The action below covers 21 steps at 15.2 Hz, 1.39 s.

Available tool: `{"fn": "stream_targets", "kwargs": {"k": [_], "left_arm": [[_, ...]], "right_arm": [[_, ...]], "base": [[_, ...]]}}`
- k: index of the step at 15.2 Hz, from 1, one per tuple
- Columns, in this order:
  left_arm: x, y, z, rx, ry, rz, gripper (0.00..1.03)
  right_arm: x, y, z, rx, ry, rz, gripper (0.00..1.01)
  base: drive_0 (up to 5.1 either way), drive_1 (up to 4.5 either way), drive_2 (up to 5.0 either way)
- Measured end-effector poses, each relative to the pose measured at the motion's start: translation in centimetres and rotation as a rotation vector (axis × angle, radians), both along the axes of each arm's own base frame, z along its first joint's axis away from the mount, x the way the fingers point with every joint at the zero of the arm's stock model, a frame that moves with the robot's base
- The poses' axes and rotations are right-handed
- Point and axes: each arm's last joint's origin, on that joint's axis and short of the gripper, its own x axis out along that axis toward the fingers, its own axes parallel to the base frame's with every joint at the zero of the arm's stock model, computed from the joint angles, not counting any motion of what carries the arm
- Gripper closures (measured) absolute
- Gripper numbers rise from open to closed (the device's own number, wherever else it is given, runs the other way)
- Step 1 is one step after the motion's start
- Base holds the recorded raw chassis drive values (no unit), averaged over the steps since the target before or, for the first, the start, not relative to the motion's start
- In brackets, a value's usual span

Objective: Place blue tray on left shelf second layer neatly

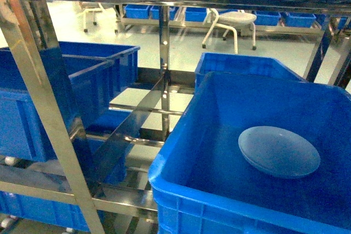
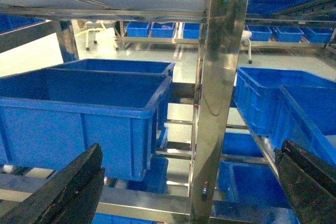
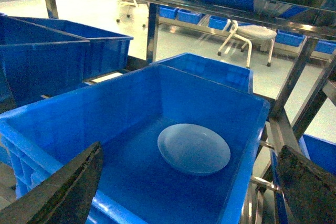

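Note:
The blue tray (image 1: 278, 150) is a pale round dish lying flat on the floor of a deep dark-blue crate (image 1: 186, 157) on the right side of the steel rack. In the right wrist view the tray (image 3: 193, 148) sits below and ahead of my right gripper (image 3: 190, 148), which is open and holds nothing. My left gripper (image 2: 191, 148) is open and empty, facing a shiny upright (image 2: 218, 93). The left shelf second layer (image 1: 120, 195) carries dark-blue crates (image 1: 60, 97). Neither gripper shows in the head view.
A second crate (image 1: 247, 64) stands behind the tray's crate. Steel crossbars (image 1: 142, 109) span the gap between the bays. More blue crates (image 2: 257, 182) sit on the tier below. A white stool (image 1: 236, 21) and low crates stand on the floor beyond.

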Motion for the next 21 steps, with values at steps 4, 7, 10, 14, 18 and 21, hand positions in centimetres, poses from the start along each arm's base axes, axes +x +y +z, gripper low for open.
{"fn": "stream_targets", "kwargs": {"k": [4,7,10,14,18,21], "left_arm": [[0.0,0.0,0.0,0.0,0.0,0.0,0.05],[0.0,0.0,0.0,0.0,0.0,0.0,0.05],[0.0,0.0,0.0,0.0,0.0,0.0,0.05],[0.0,0.0,0.0,0.0,0.0,0.0,0.05],[0.0,0.0,0.0,0.0,0.0,0.0,0.05],[0.0,0.0,0.0,0.0,0.0,0.0,0.05]], "right_arm": [[0.0,0.0,0.0,0.0,0.0,0.0,0.03],[0.0,0.0,0.0,0.0,0.0,0.0,0.03],[0.04,0.11,0.01,0.005,-0.047,-0.061,0.08],[-0.05,0.23,-0.79,0.086,-0.066,-0.259,0.62],[-0.05,0.23,-0.78,0.088,-0.068,-0.259,0.87],[-0.05,0.23,-0.78,0.088,-0.067,-0.26,0.48]], "base": [[0.0,0.0,0.0],[0.0,0.0,0.0],[0.0,0.0,0.0],[0.0,0.0,0.0],[0.0,0.0,0.0],[0.0,0.0,0.0]]}}
